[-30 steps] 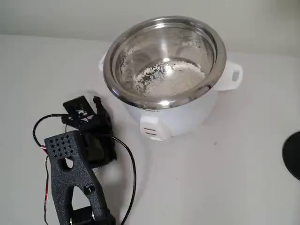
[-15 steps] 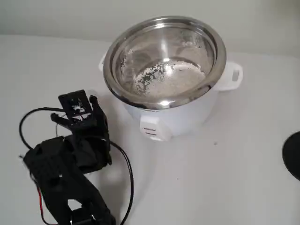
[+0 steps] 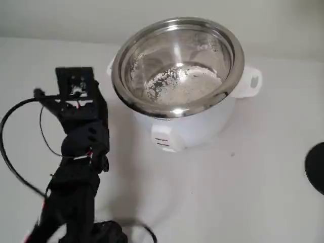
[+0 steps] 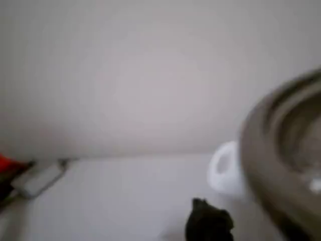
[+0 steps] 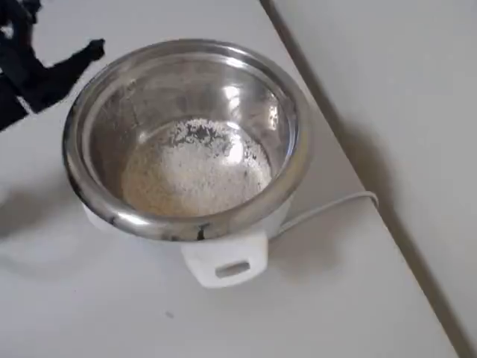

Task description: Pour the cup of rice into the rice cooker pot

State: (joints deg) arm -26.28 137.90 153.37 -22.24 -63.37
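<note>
The white table meets a pale wall. The rice cooker pot sits at centre, rice inside. The black gripper hovers at nine o'clock; its opening cannot be judged.

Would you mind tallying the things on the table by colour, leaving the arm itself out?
Shiny steel: 1, the round stainless-steel rice cooker pot holding white rice grains
White: 1, the plastic cooker body with side handles
Black: 1, a dark round object at the right edge
Total: 3
</note>
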